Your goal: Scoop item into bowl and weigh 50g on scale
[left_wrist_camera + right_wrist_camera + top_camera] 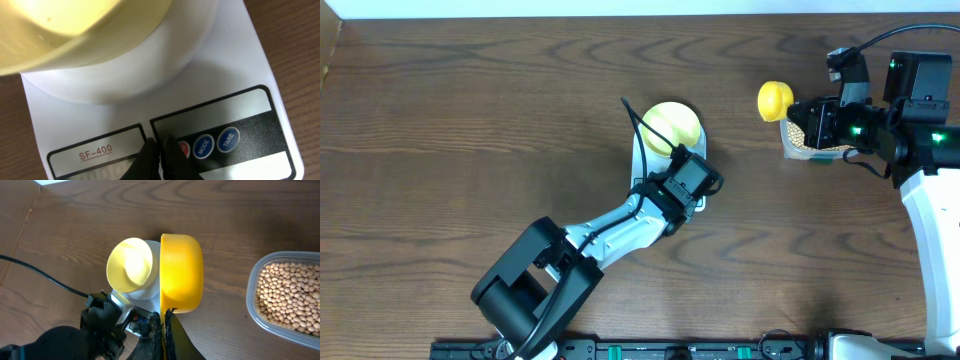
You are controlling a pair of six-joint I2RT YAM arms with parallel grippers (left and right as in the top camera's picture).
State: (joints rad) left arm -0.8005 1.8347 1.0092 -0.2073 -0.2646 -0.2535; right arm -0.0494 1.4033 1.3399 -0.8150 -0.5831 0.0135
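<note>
White plastic catches the eye first: the flat white kitchen scale lies on the brown wooden table. The small round pale-yellow bowl sits on its platform, and I see no beans in it. The scale's long axis runs from the bowl end to the button end, which points toward the left arm's base.

The left gripper has its fingers pinched together on nothing, tips down at the round red button beside MODE and TARE. Whether they touch it I cannot tell. I judge this the switching-on or zeroing step, before any scooping.

The right gripper is clamped on the bright yellow plastic scoop, held just beside the clear plastic tub of small tan-beige beans. Next, I reckon, comes a short firm press, then the scoop must dip into the tub.
</note>
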